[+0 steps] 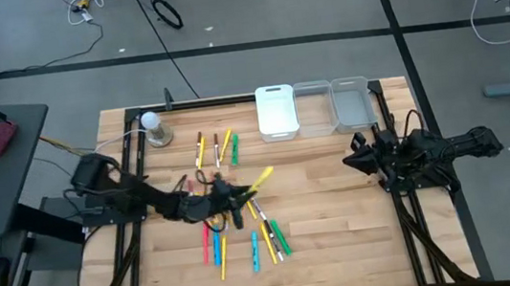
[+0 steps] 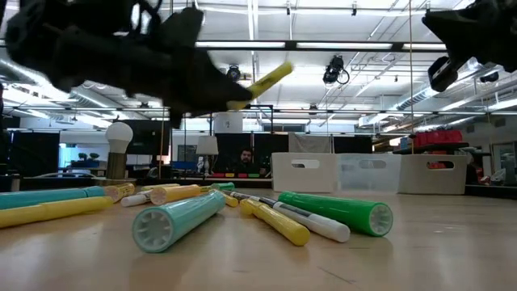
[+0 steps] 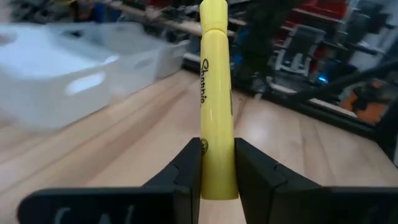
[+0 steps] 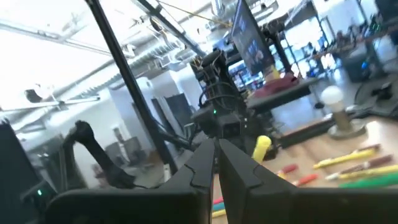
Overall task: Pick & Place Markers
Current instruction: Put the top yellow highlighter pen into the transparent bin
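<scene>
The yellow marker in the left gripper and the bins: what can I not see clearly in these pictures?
- Yellow marker: its held end is visible between the left gripper's fingers in the left wrist view.
- Bins: contents cannot be told; too small in the high view, walls block the low view.
- Right gripper: shut, parked at the table's right edge; its wrist view is blurred.

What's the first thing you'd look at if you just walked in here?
Probably the yellow marker pinched in the left claw, held up off the middle of the table. Next, the bright markers scattered on the wood below it. Three bins line the far edge, and the right claw waits at the right side.
</scene>
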Motion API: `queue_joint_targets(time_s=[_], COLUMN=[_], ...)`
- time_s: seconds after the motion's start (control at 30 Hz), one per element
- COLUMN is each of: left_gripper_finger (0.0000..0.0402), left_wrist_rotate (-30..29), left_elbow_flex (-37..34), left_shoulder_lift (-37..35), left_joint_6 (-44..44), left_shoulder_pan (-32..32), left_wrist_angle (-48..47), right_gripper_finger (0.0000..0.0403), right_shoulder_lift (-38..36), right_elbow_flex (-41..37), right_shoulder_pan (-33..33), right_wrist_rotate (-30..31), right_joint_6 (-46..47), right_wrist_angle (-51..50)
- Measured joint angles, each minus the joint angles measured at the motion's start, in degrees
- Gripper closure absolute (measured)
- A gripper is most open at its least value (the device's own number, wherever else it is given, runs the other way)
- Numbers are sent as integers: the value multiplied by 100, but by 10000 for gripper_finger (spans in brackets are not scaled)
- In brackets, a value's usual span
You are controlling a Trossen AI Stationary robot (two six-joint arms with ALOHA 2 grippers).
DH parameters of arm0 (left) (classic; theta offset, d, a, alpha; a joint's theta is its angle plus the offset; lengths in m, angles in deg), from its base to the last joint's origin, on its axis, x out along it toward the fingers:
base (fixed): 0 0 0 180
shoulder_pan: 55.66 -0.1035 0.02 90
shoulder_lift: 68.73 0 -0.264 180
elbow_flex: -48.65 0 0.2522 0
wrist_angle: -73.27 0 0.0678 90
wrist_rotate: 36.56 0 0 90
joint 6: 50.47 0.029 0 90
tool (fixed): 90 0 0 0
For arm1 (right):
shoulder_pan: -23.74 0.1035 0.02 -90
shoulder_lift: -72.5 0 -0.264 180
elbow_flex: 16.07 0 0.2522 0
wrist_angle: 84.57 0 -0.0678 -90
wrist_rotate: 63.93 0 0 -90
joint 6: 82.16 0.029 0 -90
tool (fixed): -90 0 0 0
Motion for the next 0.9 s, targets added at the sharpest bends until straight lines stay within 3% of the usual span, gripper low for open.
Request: queue_joint_targets(time_s=[0.1, 0.33, 0.47, 0.67, 0.9], left_gripper_finger=[324, 321, 320, 319, 318], left_wrist_rotate=[144, 517, 863, 984, 981], left_elbow_flex=[648, 1705, 1991, 2047, 2047], left_shoulder_lift=[374, 691, 691, 691, 691], left_joint_6=[522, 1340, 1493, 1354, 1194], left_shoulder_pan=[-82, -308, -396, -444, -444], left_wrist_angle=[26, 27, -61, -98, -104], right_gripper_finger=[376, 360, 317, 219, 173], right_shoulder_lift=[546, 2414, 3515, 4897, 6177], right_elbow_flex=[9, 2, 2, 15, 927], right_shoulder_pan=[160, 691, 871, 966, 964], right_wrist_rotate=[91, 960, 1074, 1273, 1563], right_joint_6=[161, 76, -256, -1009, -1522], right_wrist_angle=[259, 1090, 2257, 4065, 4198])
